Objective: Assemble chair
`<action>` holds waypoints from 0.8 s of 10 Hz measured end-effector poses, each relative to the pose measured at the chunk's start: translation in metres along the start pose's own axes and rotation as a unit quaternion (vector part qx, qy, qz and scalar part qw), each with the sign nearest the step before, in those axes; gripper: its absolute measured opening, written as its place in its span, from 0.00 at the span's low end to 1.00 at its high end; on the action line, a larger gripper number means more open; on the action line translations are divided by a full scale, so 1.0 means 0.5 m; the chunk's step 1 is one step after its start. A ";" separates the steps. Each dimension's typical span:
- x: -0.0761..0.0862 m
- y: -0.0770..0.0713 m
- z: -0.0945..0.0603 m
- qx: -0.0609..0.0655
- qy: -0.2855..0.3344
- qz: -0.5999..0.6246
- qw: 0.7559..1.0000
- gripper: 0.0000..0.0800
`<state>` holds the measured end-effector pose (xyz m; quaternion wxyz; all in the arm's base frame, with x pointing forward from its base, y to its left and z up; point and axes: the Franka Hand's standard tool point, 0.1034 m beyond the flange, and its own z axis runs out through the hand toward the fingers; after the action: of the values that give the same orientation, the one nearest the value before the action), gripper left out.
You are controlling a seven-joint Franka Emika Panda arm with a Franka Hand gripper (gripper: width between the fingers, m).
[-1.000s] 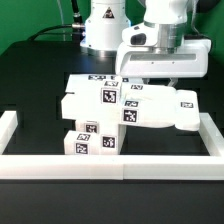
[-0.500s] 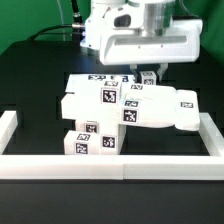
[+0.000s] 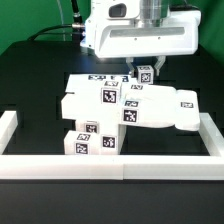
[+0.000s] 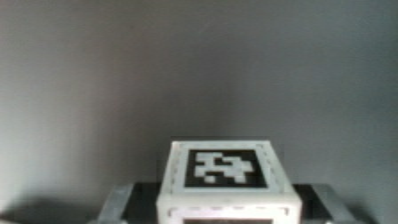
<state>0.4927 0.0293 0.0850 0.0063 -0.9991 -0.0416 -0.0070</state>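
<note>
- Exterior view: the robot's jaws (image 3: 146, 72) grip a small white tagged block (image 3: 146, 72), held in the air just above the back of the part-built chair (image 3: 120, 108) (a cluster of white tagged slabs and blocks) on the black worktop (image 3: 35, 85), inside a low white border wall (image 3: 110, 162).
- Wrist view: only the block's tag (image 4: 228, 168) close up between the grey fingers (image 4: 121, 203), over blurred dark worktop; the chair is not visible.

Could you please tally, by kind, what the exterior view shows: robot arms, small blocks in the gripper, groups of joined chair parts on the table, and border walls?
Robot arm: 1
Small tagged block held in the gripper: 1
Group of joined white chair parts on the table: 1
Low white border wall: 1
Total: 4
</note>
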 end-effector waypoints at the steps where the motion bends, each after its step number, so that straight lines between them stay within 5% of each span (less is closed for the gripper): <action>1: 0.042 0.028 -0.033 0.002 0.007 -0.004 1.000 0.36; 4: 0.123 0.062 -0.091 -0.005 0.016 -0.016 1.000 0.36; 8: 0.133 0.087 -0.086 -0.010 0.014 -0.038 0.999 0.36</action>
<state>0.5622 -0.0091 0.1284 -0.0029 -0.9966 -0.0792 -0.0216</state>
